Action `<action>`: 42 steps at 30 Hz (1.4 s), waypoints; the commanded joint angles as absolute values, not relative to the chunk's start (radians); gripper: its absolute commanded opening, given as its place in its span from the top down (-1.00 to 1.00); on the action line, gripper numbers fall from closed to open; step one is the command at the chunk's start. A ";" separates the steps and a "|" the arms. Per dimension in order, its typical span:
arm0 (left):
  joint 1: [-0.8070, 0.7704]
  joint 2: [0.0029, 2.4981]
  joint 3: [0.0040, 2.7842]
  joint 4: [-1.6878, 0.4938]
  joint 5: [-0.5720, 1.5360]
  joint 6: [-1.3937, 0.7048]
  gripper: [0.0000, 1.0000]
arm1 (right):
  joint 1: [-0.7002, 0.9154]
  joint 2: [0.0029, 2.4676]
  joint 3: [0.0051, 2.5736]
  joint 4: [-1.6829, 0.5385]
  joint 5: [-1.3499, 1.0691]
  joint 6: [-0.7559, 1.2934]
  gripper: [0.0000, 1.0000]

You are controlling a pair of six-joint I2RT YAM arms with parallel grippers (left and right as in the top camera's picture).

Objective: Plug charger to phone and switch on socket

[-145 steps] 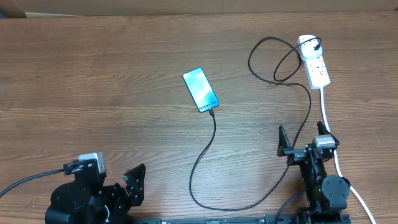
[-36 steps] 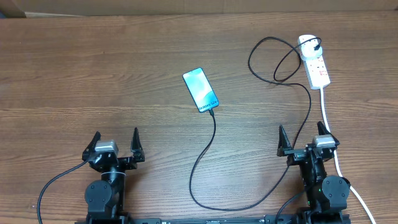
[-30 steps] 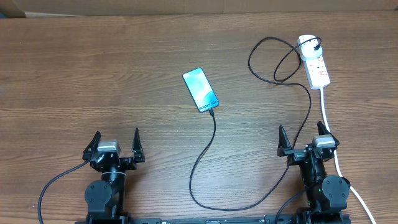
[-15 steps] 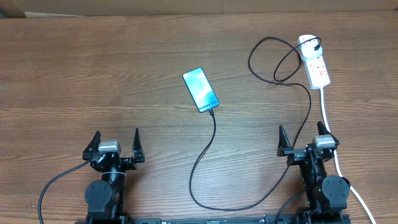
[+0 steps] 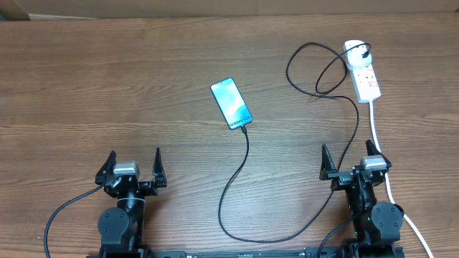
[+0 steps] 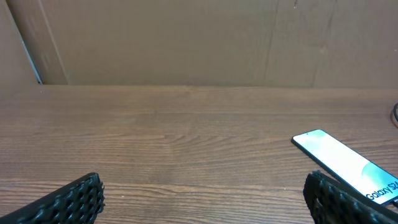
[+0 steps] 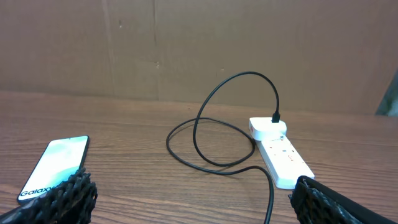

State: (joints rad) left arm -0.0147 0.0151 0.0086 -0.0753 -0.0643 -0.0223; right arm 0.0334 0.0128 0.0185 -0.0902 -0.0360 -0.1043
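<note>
Wood-grain table (image 5: 107,86) is carrying everything, a cardboard wall (image 6: 186,37) standing behind. Left pincer (image 5: 133,166) at 7 o'clock and right pincer (image 5: 347,161) at 5 o'clock are resting, jaws apart, empty. Outward, the charger (image 5: 247,143) is looping to the phone (image 5: 232,104) at centre, tip meeting its near edge; the socket (image 5: 362,72) is lying at 2 o'clock. Reaching for the socket is risking snagging those loops, probably tugging the tip loose.

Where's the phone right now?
In the overhead view the phone lies near the middle, left of the socket, with the charger meeting its near end.
</note>
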 commanded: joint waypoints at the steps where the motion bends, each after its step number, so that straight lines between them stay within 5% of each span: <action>1: -0.007 0.004 0.005 -0.074 -0.055 -0.007 -0.99 | 0.038 0.003 0.008 -0.084 -0.023 -0.098 -1.00; 42: -0.007 0.004 0.005 -0.074 -0.055 -0.007 -0.99 | 0.084 0.003 0.008 -0.084 -0.027 -0.022 -1.00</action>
